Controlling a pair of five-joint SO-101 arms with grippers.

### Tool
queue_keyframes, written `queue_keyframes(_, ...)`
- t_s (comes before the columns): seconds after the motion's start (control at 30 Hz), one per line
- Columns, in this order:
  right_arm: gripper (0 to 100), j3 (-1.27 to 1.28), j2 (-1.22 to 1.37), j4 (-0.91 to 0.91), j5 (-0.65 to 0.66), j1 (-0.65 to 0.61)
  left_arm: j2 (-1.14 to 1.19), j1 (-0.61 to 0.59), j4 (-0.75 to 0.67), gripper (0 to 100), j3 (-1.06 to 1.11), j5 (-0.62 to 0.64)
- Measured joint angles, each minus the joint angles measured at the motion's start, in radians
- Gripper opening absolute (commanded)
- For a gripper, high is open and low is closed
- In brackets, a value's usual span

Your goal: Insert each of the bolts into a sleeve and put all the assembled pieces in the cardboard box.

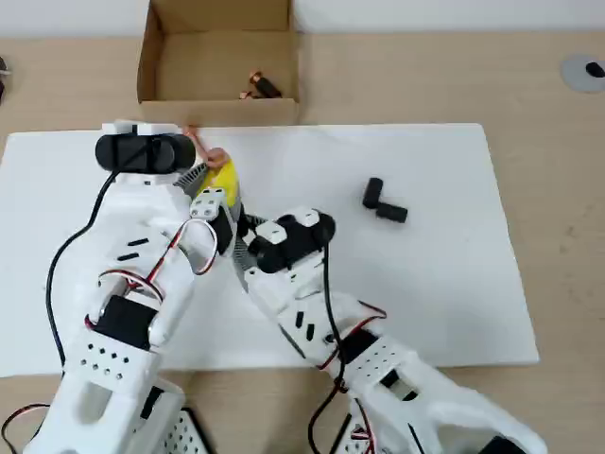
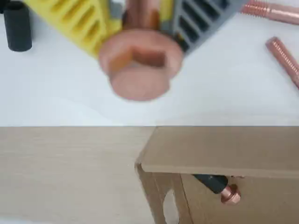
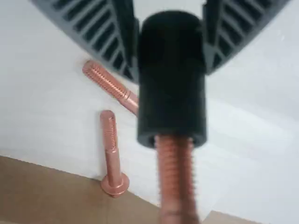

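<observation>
A bolt [image 2: 140, 63] is held in the left gripper [image 2: 140, 14], clamped between its yellow and grey fingers with the head towards the wrist camera. A sleeve [image 3: 172, 79] is pinched between the grey fingers of the right gripper [image 3: 170, 28]. The bolt's threaded end is seen entering the sleeve's open end; how deep it sits cannot be told.

In the high view the two grippers are met over the mat [image 1: 454, 284], at about 10 o'clock from its middle. The box [image 1: 151, 57] is set on the table [image 1: 548, 142] at 12 o'clock from them, just beyond the mat's far edge. Two pieces are lying inside it, against the near wall.

Two loose sleeves [image 1: 385, 203] are lying on the mat at 3 o'clock from the grippers, just beside each other. Two loose bolts [image 3: 111, 154] are lying on the mat near its far edge, close to the box.
</observation>
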Motion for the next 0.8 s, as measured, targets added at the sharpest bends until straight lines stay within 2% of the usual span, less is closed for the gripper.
queue_keyframes(0.13, 1.0, 0.000, 0.000, -0.002, 0.000, 0.003, 0.000, 0.028, 0.043, 1, 0.000, -0.006)
queue_keyframes(0.5, 1.0, 0.002, -0.006, -0.002, 0.000, -0.005, 0.000, 0.066, 0.273, 1, -0.014, -0.003)
queue_keyframes(0.7, 1.0, 0.002, -0.006, -0.002, 0.000, -0.006, 0.000, 0.066, 0.301, 1, -0.026, -0.006)
queue_keyframes(0.8, 1.0, 0.002, -0.006, -0.002, 0.000, -0.006, 0.000, 0.066, 0.305, 7, -0.028, -0.008)
